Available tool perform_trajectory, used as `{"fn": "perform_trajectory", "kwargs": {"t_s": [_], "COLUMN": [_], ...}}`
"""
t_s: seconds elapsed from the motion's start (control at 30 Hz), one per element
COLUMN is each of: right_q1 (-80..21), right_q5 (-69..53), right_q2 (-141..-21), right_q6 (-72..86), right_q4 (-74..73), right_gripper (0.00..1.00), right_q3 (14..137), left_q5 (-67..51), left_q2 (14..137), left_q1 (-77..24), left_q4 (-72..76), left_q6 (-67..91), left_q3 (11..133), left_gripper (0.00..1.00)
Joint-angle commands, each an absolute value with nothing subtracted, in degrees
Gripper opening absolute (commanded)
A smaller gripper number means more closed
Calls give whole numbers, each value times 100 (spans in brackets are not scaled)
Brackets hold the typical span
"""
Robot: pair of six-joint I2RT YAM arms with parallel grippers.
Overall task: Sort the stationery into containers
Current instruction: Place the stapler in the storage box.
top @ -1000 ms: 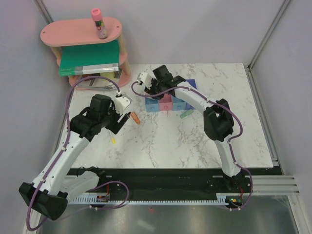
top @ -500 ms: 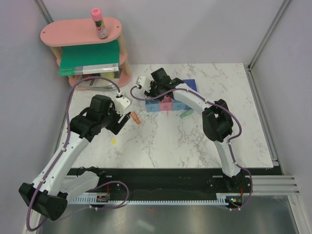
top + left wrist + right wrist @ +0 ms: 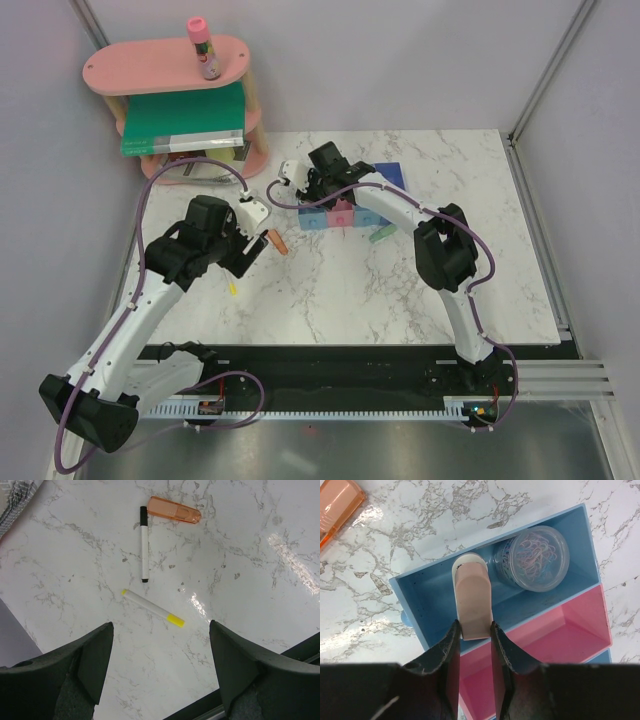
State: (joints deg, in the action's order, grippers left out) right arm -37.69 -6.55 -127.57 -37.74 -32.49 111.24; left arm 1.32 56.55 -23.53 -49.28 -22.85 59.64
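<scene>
My right gripper (image 3: 473, 626) is shut on a pale pink eraser-like piece (image 3: 473, 597), held over the end light blue bin (image 3: 420, 600) of the containers (image 3: 345, 212). A clear round pot (image 3: 535, 557) of paper clips sits in that bin, and the pink bin (image 3: 560, 625) is beside it. My left gripper (image 3: 160, 625) hangs open above the table, nothing between its fingers. Below it lie a black-and-white marker (image 3: 144, 544), an orange piece (image 3: 174, 510) and a thin yellow-tipped stick (image 3: 152, 608).
A pink oval two-tier shelf (image 3: 170, 72) stands at the back left, with a pink-capped tube (image 3: 203, 47) on top and a green flat book (image 3: 185, 122) on its lower tier. A green bit (image 3: 382, 235) lies on the table just in front of the bins.
My right gripper has drifted slightly left and nearer with the pink piece still in it. The left arm has not moved.
</scene>
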Motion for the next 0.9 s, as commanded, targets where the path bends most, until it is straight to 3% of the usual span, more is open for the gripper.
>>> {"fn": "perform_trajectory", "kwargs": {"t_s": [0.0, 0.4, 0.5, 0.73, 0.87], "right_q1": [-3814, -3841, -3850, -3885, -3902], "right_q5": [-580, -598, -606, -563, -536], "right_q2": [-12814, -13034, -13061, -13052, -13043], "right_q6": [-3858, -4034, -4052, -4052, -4052], "right_q4": [-3322, -3497, -3533, -3542, -3542], "right_gripper": [12, 15, 22, 65, 72], "right_q3": [11276, 11452, 11531, 11610, 11593], "left_q5": [26, -176, -176, -211, -229], "left_q2": [5581, 5686, 5695, 5704, 5695], "left_q1": [-2329, -2329, -2329, -2338, -2329], "left_q4": [-4851, -4773, -4772, -4764, -4746], "left_q6": [-2320, -2373, -2382, -2355, -2338], "left_q3": [5950, 5959, 5968, 5959, 5941], "left_gripper": [84, 85, 85, 85, 85]}}
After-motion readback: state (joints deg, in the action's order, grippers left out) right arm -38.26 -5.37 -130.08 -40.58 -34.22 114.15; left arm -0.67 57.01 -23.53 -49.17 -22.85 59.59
